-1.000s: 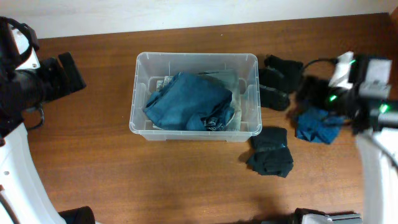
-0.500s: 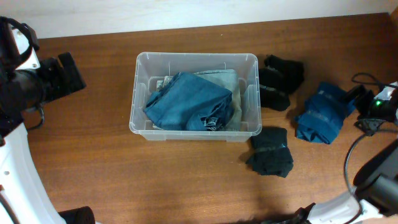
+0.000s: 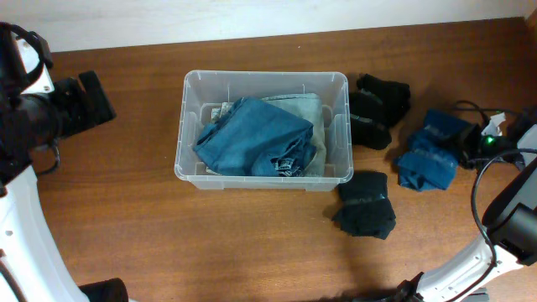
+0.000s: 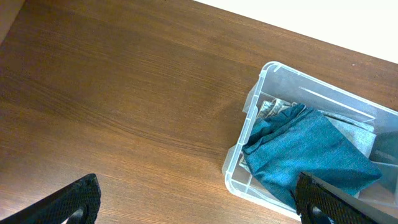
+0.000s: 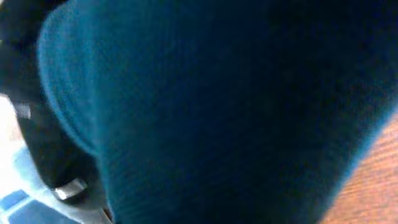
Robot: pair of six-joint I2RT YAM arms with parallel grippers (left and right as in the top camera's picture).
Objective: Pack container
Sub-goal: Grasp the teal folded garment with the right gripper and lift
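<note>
The container [image 3: 265,76] sat in the middle of the table [image 3: 126,210], already holding a rumpled blue garment [image 3: 256,134] on top of a paler folded cloth [image 3: 304,107], so the packing looked partly done. Three pieces lay outside it to its right: a black bundle [image 3: 377,109] just beside its far corner, another black piece [image 3: 365,205] near its front corner, and a blue garment on the table [image 3: 432,155] further out. The step in hand appeared to be picking up that loose blue garment. The right fingers [image 3: 468,143] were down at its outer edge, and the right wrist camera showed only blurred blue fabric [image 5: 217,112] pressed close to the lens. Whether the right fingers had closed on the cloth could not be told. The left fingers [image 4: 78,199] were spread wide and held nothing, hovering over bare table to the left of the container. The next move probably called for a firm pinch on a thick fold, a lift high enough to clear the rim, then a carry leftward over the black bundle and a release above the clothes already inside
</note>
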